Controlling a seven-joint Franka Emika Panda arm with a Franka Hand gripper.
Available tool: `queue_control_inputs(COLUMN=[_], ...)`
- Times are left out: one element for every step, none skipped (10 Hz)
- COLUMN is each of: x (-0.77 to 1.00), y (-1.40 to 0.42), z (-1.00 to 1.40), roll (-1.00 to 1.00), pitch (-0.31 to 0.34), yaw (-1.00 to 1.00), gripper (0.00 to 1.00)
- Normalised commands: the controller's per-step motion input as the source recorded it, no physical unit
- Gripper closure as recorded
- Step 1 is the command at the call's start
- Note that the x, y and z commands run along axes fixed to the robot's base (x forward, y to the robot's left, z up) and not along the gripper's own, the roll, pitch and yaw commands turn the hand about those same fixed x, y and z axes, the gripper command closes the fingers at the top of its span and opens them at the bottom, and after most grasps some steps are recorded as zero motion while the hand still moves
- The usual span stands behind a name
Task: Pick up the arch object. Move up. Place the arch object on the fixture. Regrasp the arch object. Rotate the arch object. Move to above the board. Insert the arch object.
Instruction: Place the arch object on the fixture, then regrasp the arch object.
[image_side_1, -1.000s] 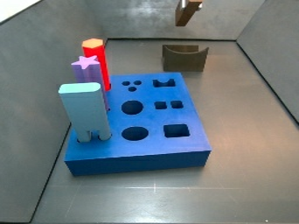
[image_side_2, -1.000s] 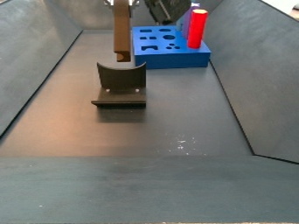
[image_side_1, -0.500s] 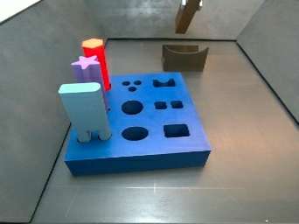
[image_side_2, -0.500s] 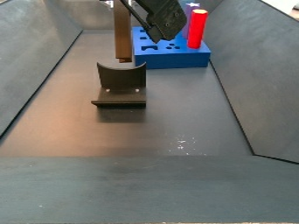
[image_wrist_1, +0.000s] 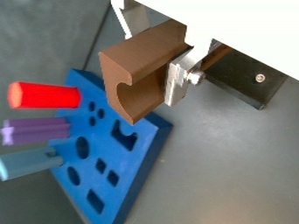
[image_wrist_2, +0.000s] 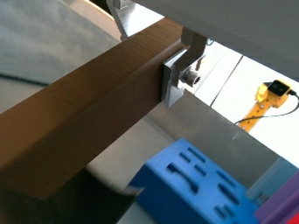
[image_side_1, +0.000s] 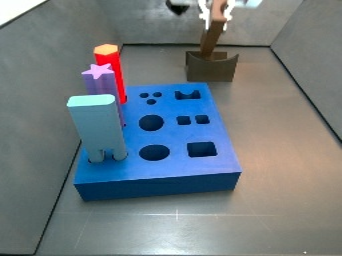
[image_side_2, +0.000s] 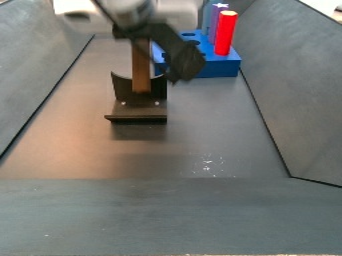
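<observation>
The arch object (image_side_1: 211, 38) is a long brown bar. It stands at a slant with its lower end in the notch of the dark fixture (image_side_1: 211, 67) at the back of the floor. It also shows in the other side view (image_side_2: 139, 70), above the fixture (image_side_2: 136, 100). My gripper (image_side_1: 214, 14) is shut on the bar's upper part. In both wrist views a silver finger (image_wrist_1: 177, 79) (image_wrist_2: 176, 75) presses flat against the bar (image_wrist_1: 138, 70) (image_wrist_2: 82, 118); the other finger is hidden behind it. The blue board (image_side_1: 167, 145) lies nearer the front.
A red hexagonal peg (image_side_1: 107, 68), a purple star peg (image_side_1: 95, 76) and a pale blue block (image_side_1: 96, 125) stand in the board's left side. Grey sloping walls (image_side_2: 287, 80) enclose the floor. The board (image_wrist_1: 117, 153) and fixture (image_wrist_1: 251, 74) show below the gripper.
The gripper has come down with the arch object. The bar, held high above the fixture before, now has its lower end in the fixture's notch.
</observation>
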Motion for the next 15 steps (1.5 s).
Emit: queue_control_inputs(x=[0.10,0.08,0.06,0.05,0.04,0.04,0.03,0.03,0.03,0.03,0.00,0.00,-0.01,-0.02,-0.03], y=[0.08,0.04,0.03,0.03,0.02,0.02,0.01,0.01,0.01,0.01,0.00,0.00,0.00,0.01,0.01], z=[-0.84,-0.58,-0.39,-0.20,-0.20,-0.20,-0.20,-0.20,-0.20,-0.20,0.00,1.00,1.00,1.00,1.00], roll=[-0.10,-0.07,-0.07,-0.05,-0.05,-0.06,-0.06,-0.06,-0.06,-0.06,0.00,0.03,0.04,0.04,0.04], pitch=[-0.107,-0.115,-0.112,-0.098,-0.094,-0.086,-0.085,-0.083,-0.082,-0.081,0.000,-0.003,-0.001,0.002,0.001], yaw=[-0.04,-0.01,0.01,0.03,0.04,0.04,0.04,0.04,0.04,0.04,0.00,-0.06,-0.05,-0.03,-0.02], gripper=[1.00,1.00,1.00,1.00,1.00,1.00,1.00,1.00,1.00,1.00,0.00,0.00,0.00,0.00,0.00])
